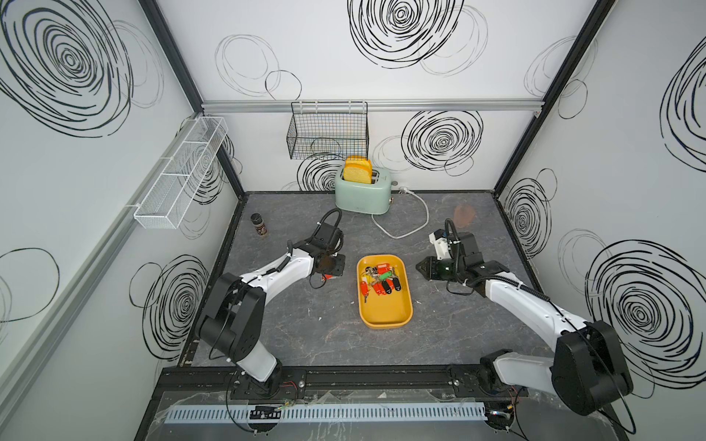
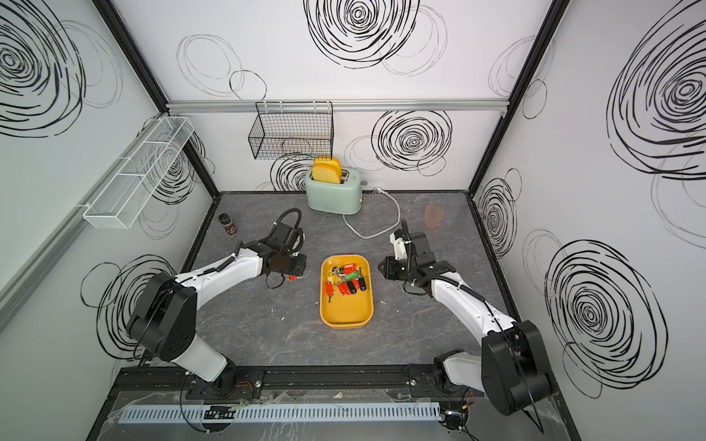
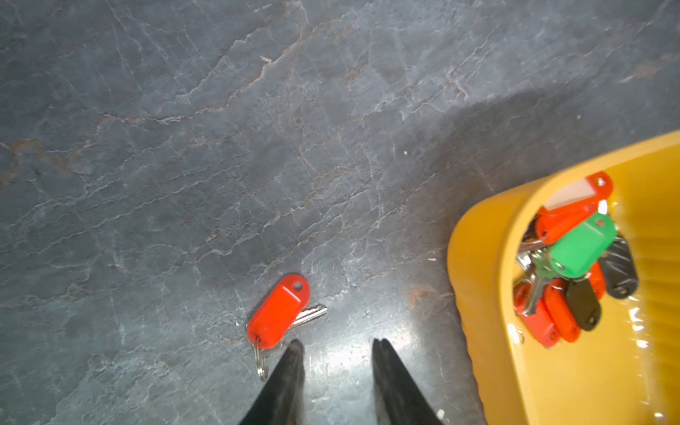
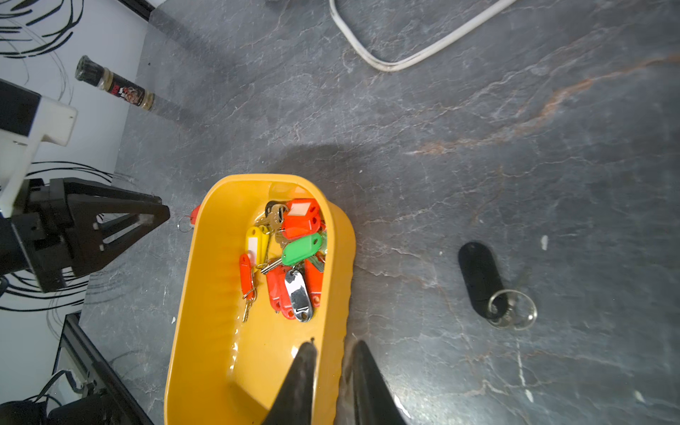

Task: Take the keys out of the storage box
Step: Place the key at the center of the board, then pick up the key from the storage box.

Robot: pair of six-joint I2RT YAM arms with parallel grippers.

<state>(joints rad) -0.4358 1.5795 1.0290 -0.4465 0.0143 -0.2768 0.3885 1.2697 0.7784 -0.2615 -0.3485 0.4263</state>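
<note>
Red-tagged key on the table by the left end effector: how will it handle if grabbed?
Probably light: the red-tagged key is one small blade plus a plastic tag. Likely floppy: they join only at the ring, so the blade should dangle. The tag looks glossy and lies flat on the table, so it may slide if nudged.

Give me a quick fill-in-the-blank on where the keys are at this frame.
The key on the table by the left gripper carries a ____ tag. The lone key across the storage box from it carries a ____ tag. The left gripper's jaws stand ____, holding nothing. The bread slices stand in the ____.
Missing words: red; black; open; toaster.
</note>
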